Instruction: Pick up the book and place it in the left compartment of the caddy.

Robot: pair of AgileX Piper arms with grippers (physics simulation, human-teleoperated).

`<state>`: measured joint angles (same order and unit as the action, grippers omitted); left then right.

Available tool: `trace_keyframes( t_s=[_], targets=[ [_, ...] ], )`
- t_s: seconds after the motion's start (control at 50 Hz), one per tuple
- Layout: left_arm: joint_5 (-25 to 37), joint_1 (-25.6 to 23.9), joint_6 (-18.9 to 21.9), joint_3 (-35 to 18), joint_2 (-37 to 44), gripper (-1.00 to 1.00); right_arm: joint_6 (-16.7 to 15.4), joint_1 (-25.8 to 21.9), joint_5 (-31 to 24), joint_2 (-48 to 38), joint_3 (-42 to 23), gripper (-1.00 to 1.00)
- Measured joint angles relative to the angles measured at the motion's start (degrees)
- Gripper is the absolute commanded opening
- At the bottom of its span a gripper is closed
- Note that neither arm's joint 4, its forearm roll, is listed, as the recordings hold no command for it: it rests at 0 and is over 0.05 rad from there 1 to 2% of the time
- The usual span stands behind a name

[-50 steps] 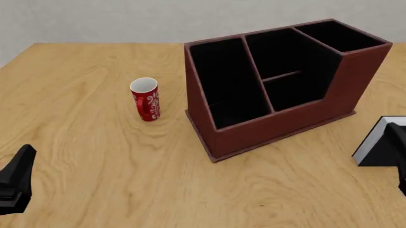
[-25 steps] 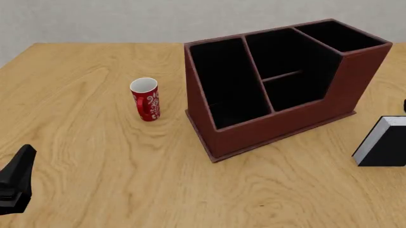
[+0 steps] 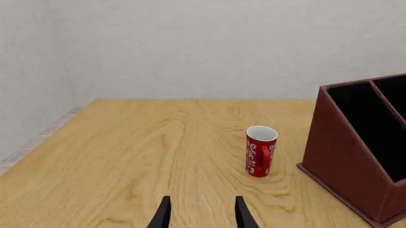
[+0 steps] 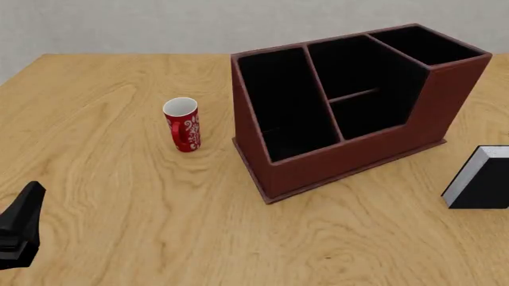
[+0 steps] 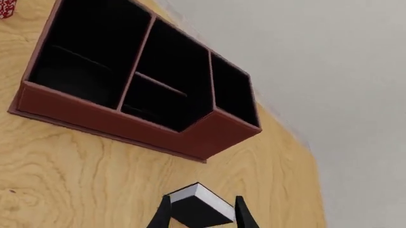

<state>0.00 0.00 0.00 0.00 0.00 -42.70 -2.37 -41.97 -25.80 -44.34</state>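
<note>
The black book (image 4: 483, 180) with a white-grey page edge stands on the table at the right edge, right of the caddy (image 4: 350, 162). The left compartment (image 4: 282, 101) is the long black slot along the caddy's left wall. My right gripper (image 5: 201, 216) is out of the front view. In the right wrist view its fingers (image 5: 163, 213) are open and straddle the book (image 5: 199, 202) from above. The caddy (image 5: 95, 118) lies beyond it. My left gripper (image 3: 201, 216) is open and empty, low at the front left (image 4: 20, 232).
A red mug (image 4: 183, 124) with white patterns stands upright left of the caddy, also in the left wrist view (image 3: 261, 151). The caddy's end wall (image 3: 343, 156) shows there too. The table's far edge meets a grey wall.
My right gripper, seen at the book one second ago, has left the front view at the right edge. The book and the left arm have not moved.
</note>
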Motion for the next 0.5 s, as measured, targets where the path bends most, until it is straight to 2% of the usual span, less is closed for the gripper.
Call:
trace_keyframes(
  t_s=[0.5],
  targets=[
    [0.0, 0.0, 0.0, 0.0, 0.0, 1.0, -17.5, 4.8, -11.7, -5.6, -3.7, 1.0]
  ],
)
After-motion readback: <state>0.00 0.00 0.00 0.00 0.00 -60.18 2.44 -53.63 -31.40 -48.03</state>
